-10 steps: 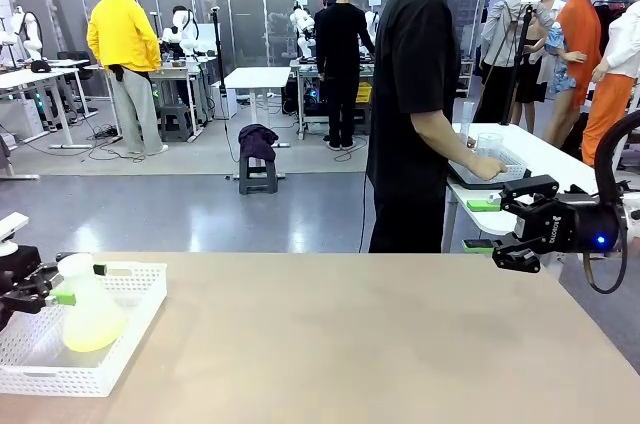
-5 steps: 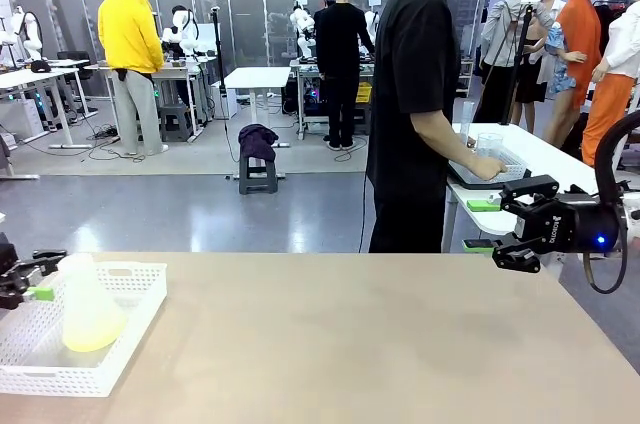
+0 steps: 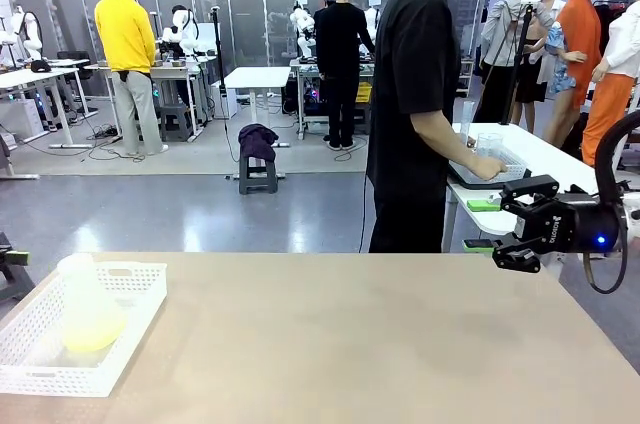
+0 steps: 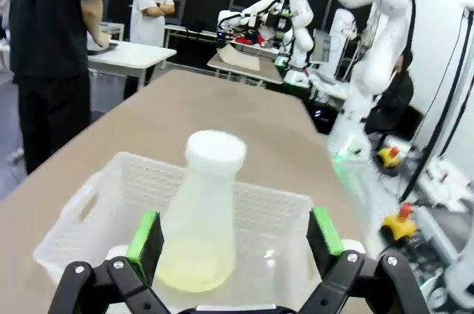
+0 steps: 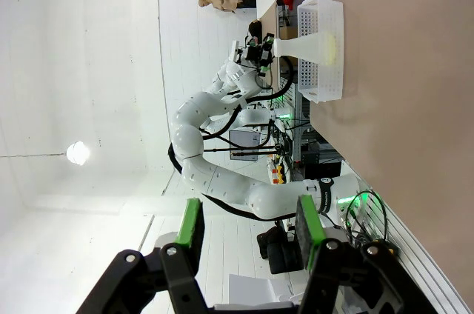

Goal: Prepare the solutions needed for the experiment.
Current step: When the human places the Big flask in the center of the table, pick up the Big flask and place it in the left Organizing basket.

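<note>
Holding yellow-green solutions: basketed flask

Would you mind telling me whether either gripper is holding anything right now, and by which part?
Nothing is held. The left gripper stands open, clear of the translucent white conical flask in the white perforated plastic basket. The right gripper hangs open and empty.

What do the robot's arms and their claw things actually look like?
The arms are white, rounded segments with dark joints. Each gripper, the left gripper and the right gripper, is black with two fingers tipped in green pads. The right one carries white lettering, a blue light and a looping black cable.
</note>
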Tool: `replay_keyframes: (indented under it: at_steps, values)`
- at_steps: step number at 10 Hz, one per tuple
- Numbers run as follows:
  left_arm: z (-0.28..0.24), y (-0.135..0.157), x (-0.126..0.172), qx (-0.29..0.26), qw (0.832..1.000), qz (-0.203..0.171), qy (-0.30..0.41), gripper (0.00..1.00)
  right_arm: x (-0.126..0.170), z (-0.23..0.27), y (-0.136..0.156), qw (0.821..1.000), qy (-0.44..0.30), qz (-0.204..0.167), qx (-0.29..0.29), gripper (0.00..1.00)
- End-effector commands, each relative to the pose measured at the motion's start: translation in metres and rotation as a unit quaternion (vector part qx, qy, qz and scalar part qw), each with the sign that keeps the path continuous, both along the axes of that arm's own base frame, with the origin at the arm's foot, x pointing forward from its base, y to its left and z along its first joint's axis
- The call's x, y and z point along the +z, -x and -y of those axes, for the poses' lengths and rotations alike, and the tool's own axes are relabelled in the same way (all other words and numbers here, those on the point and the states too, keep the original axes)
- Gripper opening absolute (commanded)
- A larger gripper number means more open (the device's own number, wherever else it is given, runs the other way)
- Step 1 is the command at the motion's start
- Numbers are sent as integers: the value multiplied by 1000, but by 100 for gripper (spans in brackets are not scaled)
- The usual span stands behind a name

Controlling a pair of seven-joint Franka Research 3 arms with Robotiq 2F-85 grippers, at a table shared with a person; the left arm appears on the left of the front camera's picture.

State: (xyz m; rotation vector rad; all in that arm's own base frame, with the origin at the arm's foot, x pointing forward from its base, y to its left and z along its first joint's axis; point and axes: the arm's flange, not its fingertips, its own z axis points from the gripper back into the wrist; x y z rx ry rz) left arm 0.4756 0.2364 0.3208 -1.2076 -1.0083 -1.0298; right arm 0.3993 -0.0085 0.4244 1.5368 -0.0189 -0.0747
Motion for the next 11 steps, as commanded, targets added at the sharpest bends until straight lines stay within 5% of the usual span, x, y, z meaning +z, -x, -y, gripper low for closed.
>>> replay_keyframes:
  at_steps: [1, 4, 6, 11]
  values:
    - [12, 15, 34, -33, 991, -119, 51, 100, 2, 0, 0, 1000, -3, 2, 0, 64]
    - [48, 36, 78, -25, 969, -238, 55, 100, 2, 0, 0, 1000, -3, 2, 0, 64]
    - [63, 36, 91, 11, 927, -369, 68, 100, 2, 0, 0, 1000, -3, 2, 0, 64]
    - [90, 29, 97, -16, 885, -463, 37, 100, 2, 0, 0, 1000, -3, 2, 0, 64]
